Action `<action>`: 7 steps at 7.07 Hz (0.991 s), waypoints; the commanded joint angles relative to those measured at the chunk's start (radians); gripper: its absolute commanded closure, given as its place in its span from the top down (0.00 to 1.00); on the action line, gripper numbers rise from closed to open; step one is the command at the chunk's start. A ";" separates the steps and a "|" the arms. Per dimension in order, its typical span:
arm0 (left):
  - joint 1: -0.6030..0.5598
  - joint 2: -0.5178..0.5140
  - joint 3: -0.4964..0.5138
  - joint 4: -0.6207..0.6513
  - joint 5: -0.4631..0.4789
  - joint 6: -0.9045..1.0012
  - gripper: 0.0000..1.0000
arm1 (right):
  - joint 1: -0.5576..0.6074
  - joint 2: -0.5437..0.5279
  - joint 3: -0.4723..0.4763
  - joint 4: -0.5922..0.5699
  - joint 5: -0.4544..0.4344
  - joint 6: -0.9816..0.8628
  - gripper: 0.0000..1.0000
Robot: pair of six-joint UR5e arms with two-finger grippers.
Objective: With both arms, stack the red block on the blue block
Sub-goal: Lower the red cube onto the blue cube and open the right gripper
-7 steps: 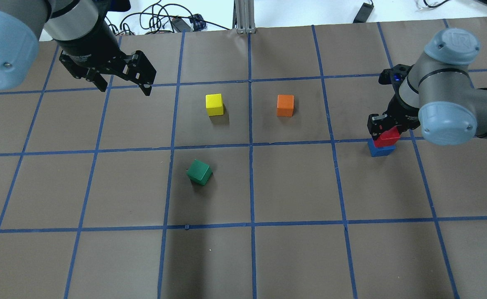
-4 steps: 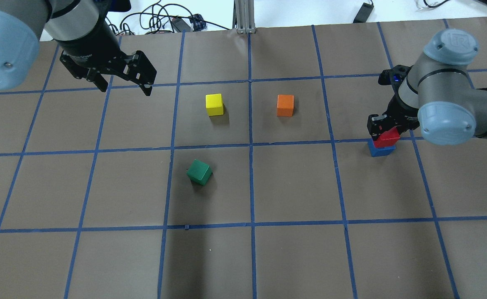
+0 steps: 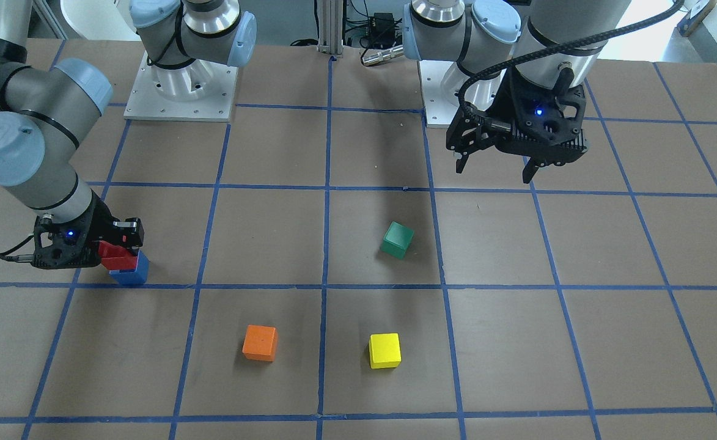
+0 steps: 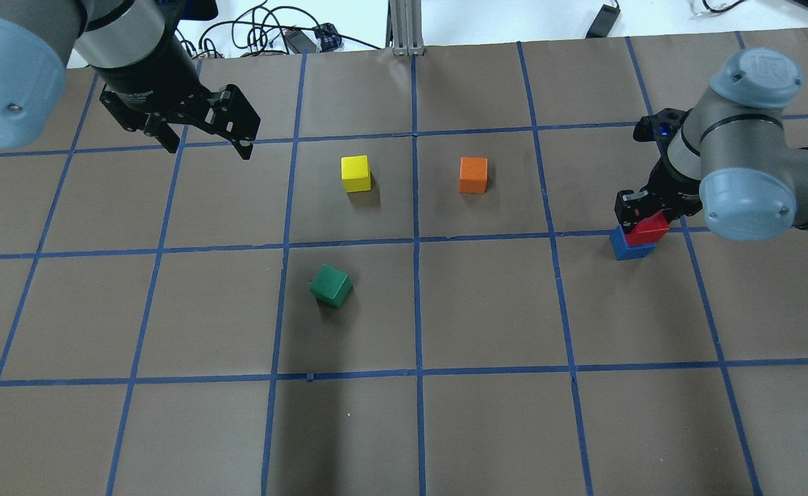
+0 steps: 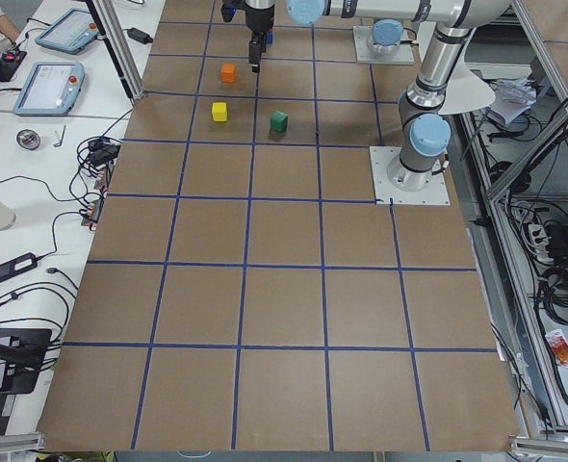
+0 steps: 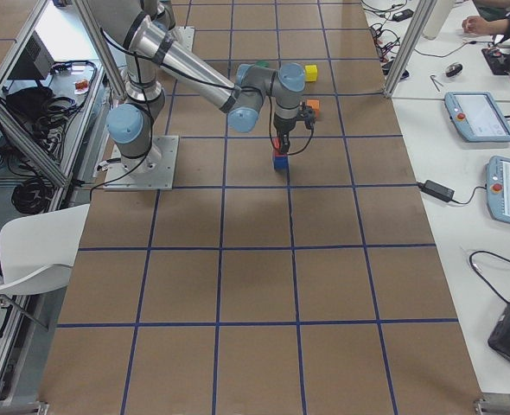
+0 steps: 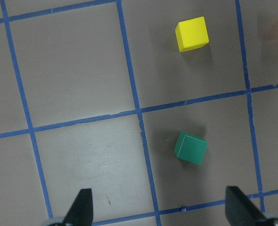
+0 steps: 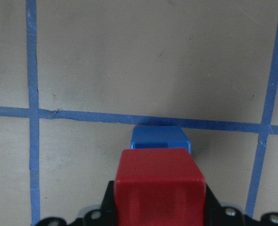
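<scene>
My right gripper (image 4: 643, 219) is shut on the red block (image 4: 652, 226) and holds it low over the blue block (image 4: 629, 246), which sits on a blue tape line at the table's right. The red block overlaps the blue one's top and is offset to one side. I cannot tell whether they touch. The right wrist view shows the red block (image 8: 160, 181) between the fingers, with the blue block (image 8: 160, 138) just beyond it. In the front view they show as red (image 3: 115, 255) over blue (image 3: 132, 272). My left gripper (image 4: 205, 143) is open and empty, raised at the far left.
A yellow cube (image 4: 355, 173) and an orange cube (image 4: 473, 174) sit mid-table at the far side. A green cube (image 4: 330, 285) lies turned, nearer the middle. The left wrist view shows the green cube (image 7: 191, 149) and the yellow cube (image 7: 192, 34) above it.
My right gripper has shifted slightly to the right with the red block, so it now sits more offset over the blue block. The left arm has barely moved.
</scene>
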 commanded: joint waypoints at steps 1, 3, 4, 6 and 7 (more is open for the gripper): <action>0.000 0.000 0.000 0.000 0.000 0.000 1.00 | -0.004 0.000 0.001 0.000 0.003 0.004 0.00; 0.000 0.001 0.000 0.000 0.000 0.000 1.00 | -0.004 0.006 0.001 0.002 0.000 0.004 0.02; 0.000 0.000 0.000 0.000 0.000 0.000 1.00 | -0.004 0.020 0.001 0.000 0.000 0.008 0.06; 0.000 0.000 0.000 0.000 0.000 0.000 1.00 | -0.004 0.020 -0.001 0.000 0.003 0.014 0.25; 0.000 0.000 -0.001 0.000 0.000 0.002 1.00 | -0.004 0.020 0.001 0.000 0.000 0.014 0.67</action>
